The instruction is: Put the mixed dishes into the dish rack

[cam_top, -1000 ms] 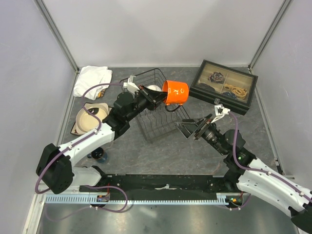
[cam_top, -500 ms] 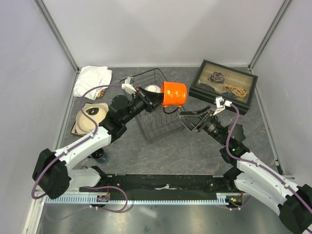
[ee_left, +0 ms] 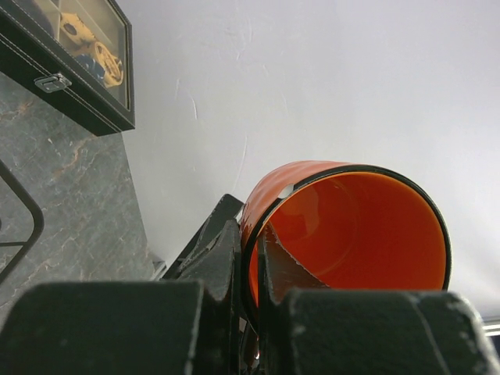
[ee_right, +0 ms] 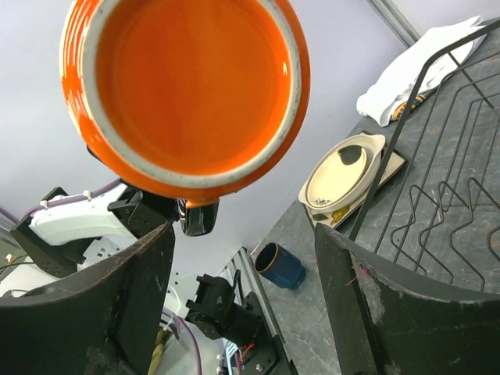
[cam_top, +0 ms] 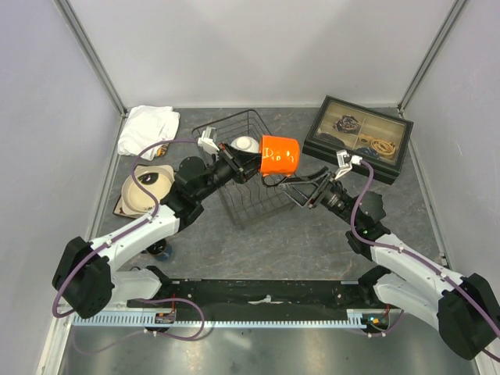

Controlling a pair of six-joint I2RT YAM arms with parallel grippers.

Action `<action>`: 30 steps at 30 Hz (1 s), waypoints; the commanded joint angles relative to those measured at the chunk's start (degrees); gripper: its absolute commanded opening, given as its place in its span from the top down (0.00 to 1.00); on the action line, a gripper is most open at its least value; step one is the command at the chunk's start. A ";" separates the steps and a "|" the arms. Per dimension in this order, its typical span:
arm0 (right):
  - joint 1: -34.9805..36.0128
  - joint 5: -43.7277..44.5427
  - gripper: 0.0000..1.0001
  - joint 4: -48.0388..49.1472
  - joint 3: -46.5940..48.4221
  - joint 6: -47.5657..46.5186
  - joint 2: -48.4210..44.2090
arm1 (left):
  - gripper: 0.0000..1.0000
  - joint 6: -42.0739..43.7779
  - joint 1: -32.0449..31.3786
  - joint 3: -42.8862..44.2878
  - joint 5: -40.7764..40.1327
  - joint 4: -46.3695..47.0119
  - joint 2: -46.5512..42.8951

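Two plates lie at the far left, the cream plate (cam_top: 143, 190) stacked on the square tan plate (ee_right: 396, 162), both outside the dish rack (cam_top: 251, 199). The left gripper (cam_top: 248, 166) pinches the orange mug (cam_top: 280, 155) by its wall, one finger inside the mouth and one outside. It carries the mug on its side above the rack's right edge, near the white bowl (cam_top: 245, 144) already in the basket. The mug's long axis runs level, mouth toward the left gripper and base pointing right at the right gripper (cam_top: 301, 190). Its jaws stand wide and empty just beyond that base. The right arm looks placed to receive the mug, which would need its jaws to close on the handle.
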 commanded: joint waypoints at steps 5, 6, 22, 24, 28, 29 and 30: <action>-0.77 -2.40 0.21 5.30 5.01 0.56 2.53 | 0.98 -3.29 0.34 -0.52 1.11 8.31 -0.61; -0.94 -2.48 0.22 5.56 5.27 0.65 2.71 | 0.98 -3.38 0.34 -0.61 1.11 8.40 -0.61; -1.21 -4.95 0.35 12.15 7.29 4.25 8.77 | 0.98 -4.87 0.34 -2.01 1.72 10.94 0.71; -1.21 -5.12 0.36 12.59 7.56 4.34 9.13 | 0.98 -5.05 0.34 -2.19 1.72 11.21 0.71; -1.38 -5.38 0.51 13.03 8.08 4.43 10.09 | 0.98 -4.70 0.34 -2.28 1.81 10.77 0.71; -1.30 -5.56 0.58 13.21 8.17 4.51 10.27 | 0.99 -4.61 0.34 -2.45 1.72 10.68 0.62; -1.30 -5.65 0.61 13.47 8.26 4.69 10.36 | 0.99 -4.52 0.34 -2.63 1.72 10.60 0.45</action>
